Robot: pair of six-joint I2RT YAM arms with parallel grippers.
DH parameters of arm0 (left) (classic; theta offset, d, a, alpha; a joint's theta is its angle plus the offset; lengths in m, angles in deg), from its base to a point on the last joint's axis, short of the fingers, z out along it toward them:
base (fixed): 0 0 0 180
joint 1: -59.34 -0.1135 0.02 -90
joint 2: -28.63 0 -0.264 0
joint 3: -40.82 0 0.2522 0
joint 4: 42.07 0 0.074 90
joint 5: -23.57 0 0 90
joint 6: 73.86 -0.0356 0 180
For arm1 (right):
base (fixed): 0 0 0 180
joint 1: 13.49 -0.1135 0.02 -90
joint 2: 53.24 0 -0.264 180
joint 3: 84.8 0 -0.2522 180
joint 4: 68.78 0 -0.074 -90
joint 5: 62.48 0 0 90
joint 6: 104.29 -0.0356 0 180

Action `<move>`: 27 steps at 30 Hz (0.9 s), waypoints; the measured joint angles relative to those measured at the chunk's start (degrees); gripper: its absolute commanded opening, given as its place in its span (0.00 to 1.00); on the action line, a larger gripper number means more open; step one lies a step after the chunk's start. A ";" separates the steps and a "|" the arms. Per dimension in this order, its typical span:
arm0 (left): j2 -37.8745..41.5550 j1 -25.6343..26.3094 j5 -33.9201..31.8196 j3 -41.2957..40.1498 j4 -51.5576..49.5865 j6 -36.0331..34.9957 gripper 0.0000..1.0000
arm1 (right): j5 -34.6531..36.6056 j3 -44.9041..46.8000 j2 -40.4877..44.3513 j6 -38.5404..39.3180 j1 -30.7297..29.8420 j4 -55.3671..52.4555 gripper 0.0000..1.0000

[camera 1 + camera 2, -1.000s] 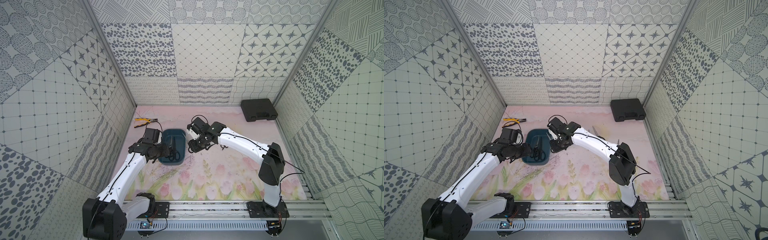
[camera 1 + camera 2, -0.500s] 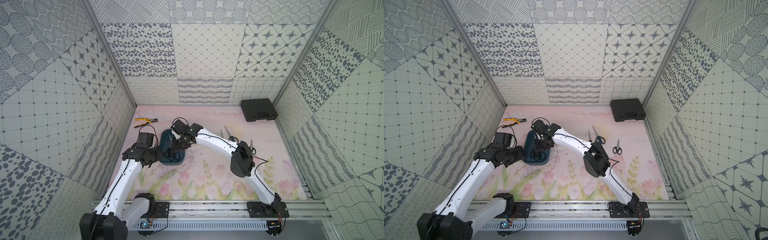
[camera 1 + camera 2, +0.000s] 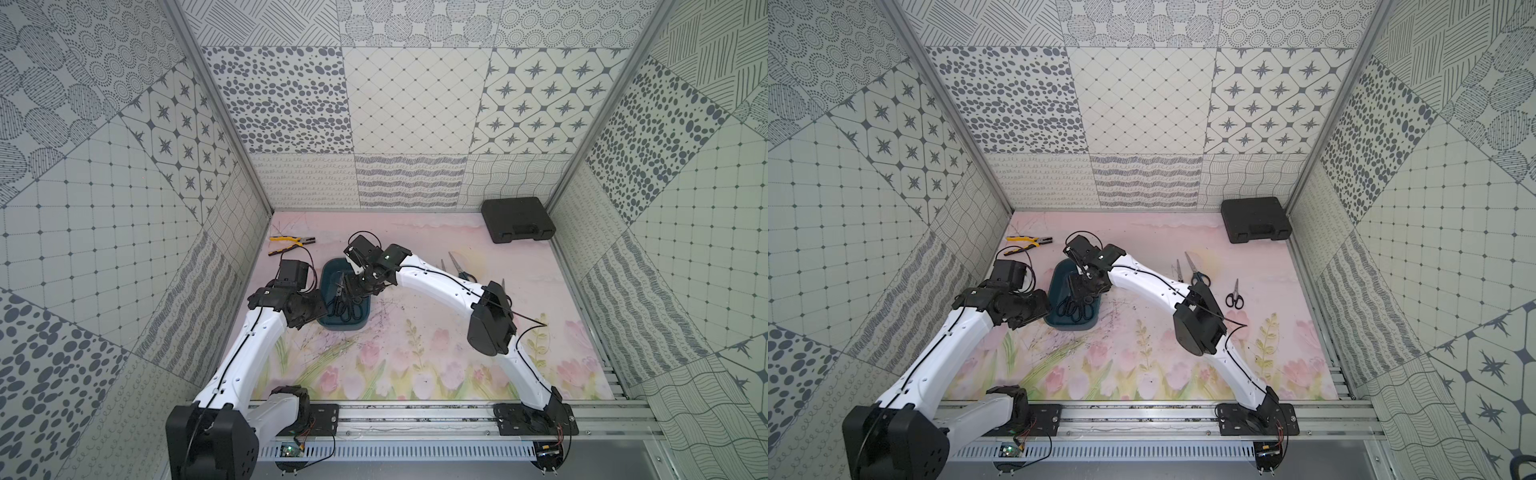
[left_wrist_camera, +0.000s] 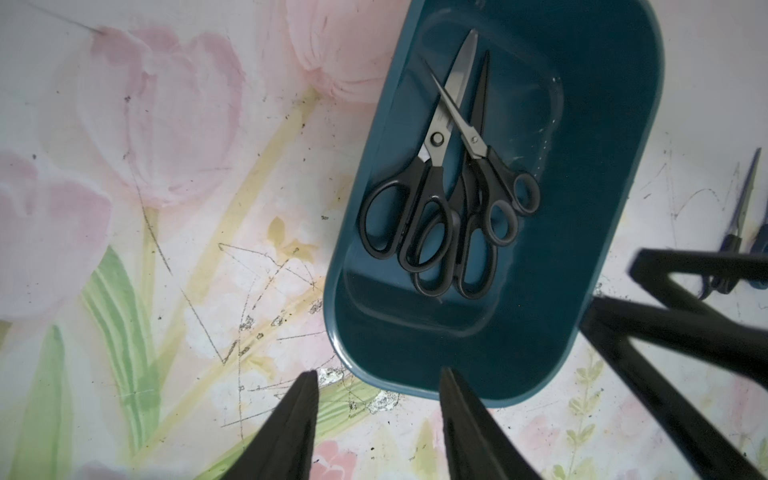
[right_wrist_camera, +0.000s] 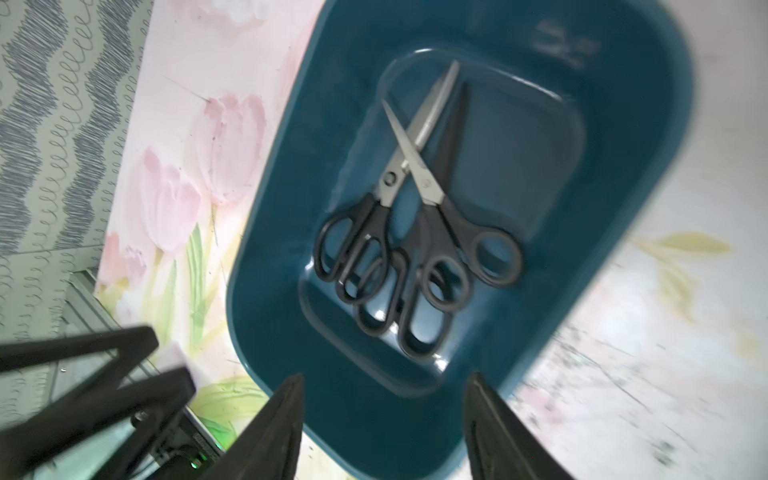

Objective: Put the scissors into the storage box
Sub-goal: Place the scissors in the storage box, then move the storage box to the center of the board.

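Tulip-printed pink worktop (image 3: pixel 415 340), scuffed with grey scratches near the middle, walled on three sides by panels (image 3: pixel 407 104) of grey patchwork patterns (dots, stars, lattices, waves), with an aluminium rail (image 3: pixel 1142 415) along the front edge. Toward the left, the teal storage box (image 4: pixel 615 208) holding three black-handled scissors (image 4: pixel 432 166) in a crossed heap; well apart to the right, flat on the worktop, a blue-handled pair (image 3: pixel 1198 274) and a small black pair (image 3: pixel 1234 297). Both empty: the left pincer (image 4: pixel 378 374) half spread just beside the box, the right pincer (image 5: pixel 385 376) wide above it.
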 measured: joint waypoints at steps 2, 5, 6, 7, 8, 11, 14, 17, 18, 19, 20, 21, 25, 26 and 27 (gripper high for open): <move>-2.25 0.00 0.20 0.57 0.31 -0.92 0.54 | -0.74 9.40 8.22 1.73 3.10 1.79 0.63; -6.01 -0.02 0.24 1.18 0.66 -2.54 0.61 | -3.21 23.02 20.15 4.26 13.75 5.73 0.61; -7.30 -0.02 0.24 1.44 0.74 -3.10 0.61 | -3.56 26.64 22.91 5.38 18.45 6.67 0.61; -8.33 -0.02 0.26 1.70 0.85 -3.48 0.61 | -3.48 28.94 24.39 6.40 22.05 7.08 0.60; -9.57 -0.02 0.26 2.08 0.92 -3.65 0.61 | -2.93 31.52 25.44 7.65 26.73 7.26 0.60; -13.11 -0.02 0.22 2.86 1.62 -4.13 0.53 | -1.38 36.85 25.66 10.67 33.44 6.36 0.59; -15.45 -0.02 0.31 2.89 2.45 -4.61 0.50 | -0.87 40.15 25.18 12.31 34.01 4.46 0.57; -16.79 0.02 0.24 2.86 3.23 -4.72 0.42 | -0.42 40.83 24.52 13.11 33.33 3.45 0.53; -17.07 0.07 0.20 2.86 3.43 -4.66 0.41 | -0.15 40.74 24.24 13.31 33.22 3.48 0.53; -17.42 0.17 0.17 2.86 3.63 -4.74 0.39 | 0.31 40.65 23.80 13.40 33.03 3.50 0.52; -17.73 0.44 0.02 2.86 3.87 -4.76 0.36 | 0.70 40.59 23.30 13.46 32.96 3.48 0.52; -18.03 0.70 -0.09 2.86 4.13 -4.79 0.34 | 0.92 40.54 22.80 13.49 32.96 3.48 0.51; -19.80 2.19 -0.52 3.04 5.14 -4.81 0.29 | 1.81 40.26 20.11 13.40 32.92 3.37 0.48; -20.33 2.71 -0.87 3.21 5.31 -4.83 0.29 | 2.01 40.17 19.50 13.29 32.85 3.28 0.47; -20.87 3.37 -1.11 3.45 5.44 -4.90 0.27 | 2.34 40.04 18.95 13.27 32.81 3.21 0.47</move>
